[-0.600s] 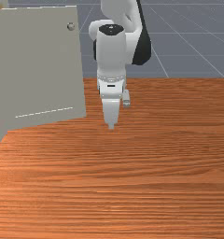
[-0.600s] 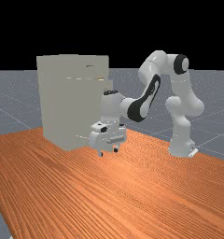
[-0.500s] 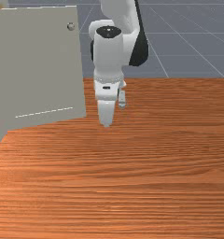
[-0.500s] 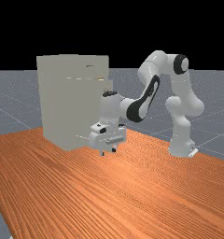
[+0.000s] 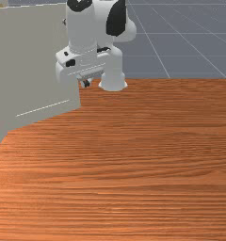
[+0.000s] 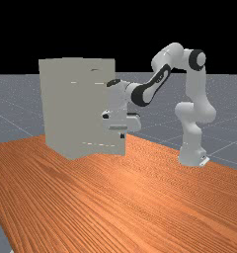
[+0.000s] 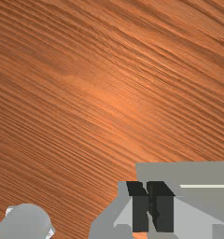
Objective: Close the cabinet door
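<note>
Our front view catches one flat grey door [image 5: 30, 66], open, with one small grey knob [image 5: 64, 21]; the far view takes in one tall, boxy grey cabinet [image 6: 76, 104], contents hidden. Near the door, our white two-finger gripper [image 6: 122, 135] is narrow, both black fingertips [image 7: 165, 212] nearly meeting in the wrist view.

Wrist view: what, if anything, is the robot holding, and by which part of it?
Nothing is held: the pincer is shut on itself, and the cabinet door is not between its fingers.
</note>
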Robot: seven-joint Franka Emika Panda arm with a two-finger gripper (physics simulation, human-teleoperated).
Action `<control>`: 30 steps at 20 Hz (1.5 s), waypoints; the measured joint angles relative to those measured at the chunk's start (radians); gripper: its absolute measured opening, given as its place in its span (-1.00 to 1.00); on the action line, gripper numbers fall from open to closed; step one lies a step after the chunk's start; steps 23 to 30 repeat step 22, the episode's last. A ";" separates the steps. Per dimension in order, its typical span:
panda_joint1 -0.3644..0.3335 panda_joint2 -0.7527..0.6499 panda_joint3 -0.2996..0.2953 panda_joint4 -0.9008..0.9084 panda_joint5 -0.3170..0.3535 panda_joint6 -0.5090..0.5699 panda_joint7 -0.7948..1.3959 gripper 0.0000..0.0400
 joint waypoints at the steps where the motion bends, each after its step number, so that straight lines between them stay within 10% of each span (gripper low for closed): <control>1: 0.014 0.004 -0.015 0.010 0.020 -0.029 0.142 -0.94; 7: 0.085 0.010 -0.093 0.032 0.084 -0.094 0.472 -1.00; 22: 0.038 0.006 -0.384 0.014 0.089 0.006 0.352 -1.00; 30: 0.038 0.006 -0.384 0.014 0.089 0.006 0.352 -1.00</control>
